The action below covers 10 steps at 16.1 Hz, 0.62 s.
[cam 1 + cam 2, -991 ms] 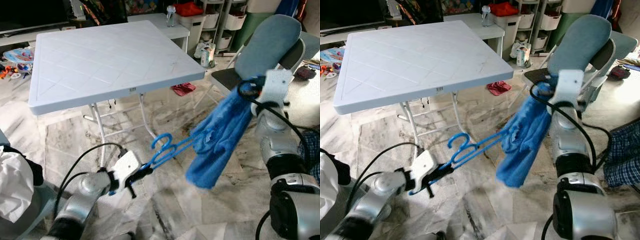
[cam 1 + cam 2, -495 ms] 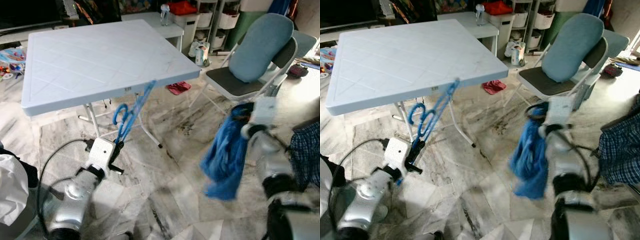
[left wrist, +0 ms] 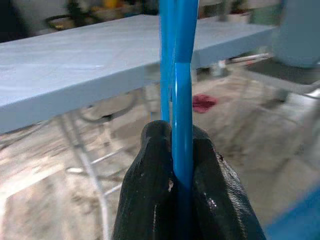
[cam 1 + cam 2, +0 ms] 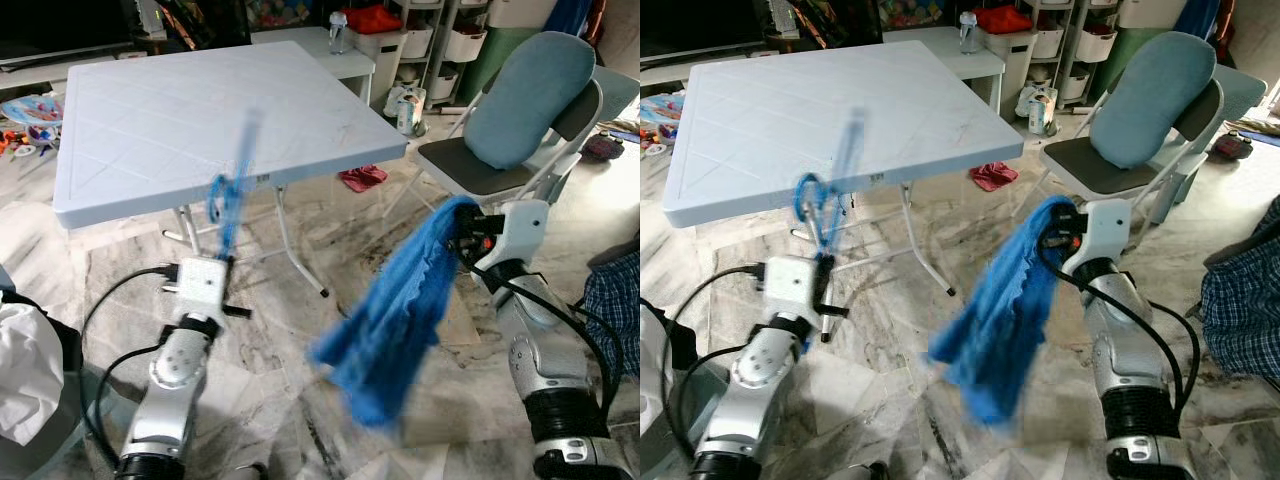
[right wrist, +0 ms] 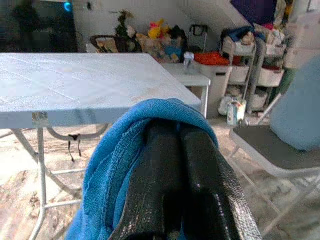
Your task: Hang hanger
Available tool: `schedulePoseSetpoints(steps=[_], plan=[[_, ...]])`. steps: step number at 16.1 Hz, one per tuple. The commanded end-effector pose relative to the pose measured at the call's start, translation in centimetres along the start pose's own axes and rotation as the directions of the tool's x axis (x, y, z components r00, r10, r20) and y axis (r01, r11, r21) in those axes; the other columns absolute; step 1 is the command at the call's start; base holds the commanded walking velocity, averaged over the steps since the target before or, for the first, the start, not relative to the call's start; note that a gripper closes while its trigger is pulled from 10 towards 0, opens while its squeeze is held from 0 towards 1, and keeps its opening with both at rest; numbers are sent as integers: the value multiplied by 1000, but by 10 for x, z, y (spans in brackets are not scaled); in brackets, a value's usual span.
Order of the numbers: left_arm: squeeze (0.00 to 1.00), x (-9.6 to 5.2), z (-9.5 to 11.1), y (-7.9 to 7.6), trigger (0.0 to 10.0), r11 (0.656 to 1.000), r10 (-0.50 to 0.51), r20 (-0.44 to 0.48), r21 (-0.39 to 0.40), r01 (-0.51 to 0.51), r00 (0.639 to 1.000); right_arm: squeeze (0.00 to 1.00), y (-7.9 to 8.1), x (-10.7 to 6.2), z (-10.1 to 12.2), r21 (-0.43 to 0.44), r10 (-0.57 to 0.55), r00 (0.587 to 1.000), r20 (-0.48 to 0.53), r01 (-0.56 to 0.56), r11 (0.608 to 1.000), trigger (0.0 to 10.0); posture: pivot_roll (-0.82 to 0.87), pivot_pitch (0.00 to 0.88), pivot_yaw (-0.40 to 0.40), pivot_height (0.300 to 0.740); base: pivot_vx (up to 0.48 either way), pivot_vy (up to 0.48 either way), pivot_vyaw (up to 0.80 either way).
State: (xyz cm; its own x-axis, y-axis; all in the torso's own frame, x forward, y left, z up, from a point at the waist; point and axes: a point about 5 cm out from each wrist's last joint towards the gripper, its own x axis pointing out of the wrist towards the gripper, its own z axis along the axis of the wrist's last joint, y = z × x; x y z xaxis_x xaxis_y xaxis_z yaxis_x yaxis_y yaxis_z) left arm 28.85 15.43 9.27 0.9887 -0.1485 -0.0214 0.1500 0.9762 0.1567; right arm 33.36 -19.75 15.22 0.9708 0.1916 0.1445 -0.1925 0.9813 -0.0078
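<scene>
A blue plastic hanger (image 4: 230, 195) stands nearly upright in front of the table edge, blurred by motion. My left gripper (image 4: 224, 262) is shut on its lower part; in the left wrist view the black fingers (image 3: 152, 170) clamp the blue hanger bars (image 3: 179, 75). My right gripper (image 4: 462, 234) is out to the right, near the chair, and is shut on a blue cloth (image 4: 390, 325). The cloth hangs down and swings to the left below it. In the right wrist view the blue cloth (image 5: 112, 165) is draped over the closed fingers (image 5: 200, 170). Hanger and cloth are apart.
A white folding table (image 4: 150, 110) stands ahead, with a folding chair with a blue cushion (image 4: 525, 100) to its right. A red rag (image 4: 362, 178) lies on the marble floor. Shelves with bins stand behind. A checked cloth (image 4: 615, 300) is at far right, a white cloth (image 4: 25, 365) at left.
The hanger has come out of the blue cloth; my left arm swung it from pointing right to upright. My right gripper dropped lower and the cloth swung left.
</scene>
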Motion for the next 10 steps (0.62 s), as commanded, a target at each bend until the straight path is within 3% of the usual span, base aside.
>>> schedulePoseSetpoints(steps=[1, 2, 4, 6, 10], plan=[[0, 6, 6, 7, 10000, 1000, -17, 28, -10, 17, 999, 0, 6, 1, 6, -18, 40, 999, 18, -39, 999, 0, -55, 0, -14, 740, 0, 0, 0], [0, 10, 9, 11, 10000, 999, -26, 40, -36, 27, 999, 0, 9, 1, 7, -22, 59, 998, 15, -59, 998, 0, -51, 0, -22, 740, 0, 0, 0], [0, 15, 24, 25, 10000, 1000, -15, 80, 25, 13, 997, 0, 12, 2, 9, -27, 72, 997, 13, -71, 997, 0, -42, 0, -37, 740, 0, 0, 0], [0, 11, 37, 32, 10000, 998, 50, 108, 36, -54, 993, 0, 12, 3, 10, -34, 78, 997, 8, -78, 996, 0, -28, 0, -44, 740, 0, 0, 0], [0, -8, 47, 20, 10000, 974, 214, 198, 23, -223, 956, 0, 14, 0, 11, -25, 32, 999, 24, -31, 999, 0, -41, 0, -32, 740, 0, 0, 0]])
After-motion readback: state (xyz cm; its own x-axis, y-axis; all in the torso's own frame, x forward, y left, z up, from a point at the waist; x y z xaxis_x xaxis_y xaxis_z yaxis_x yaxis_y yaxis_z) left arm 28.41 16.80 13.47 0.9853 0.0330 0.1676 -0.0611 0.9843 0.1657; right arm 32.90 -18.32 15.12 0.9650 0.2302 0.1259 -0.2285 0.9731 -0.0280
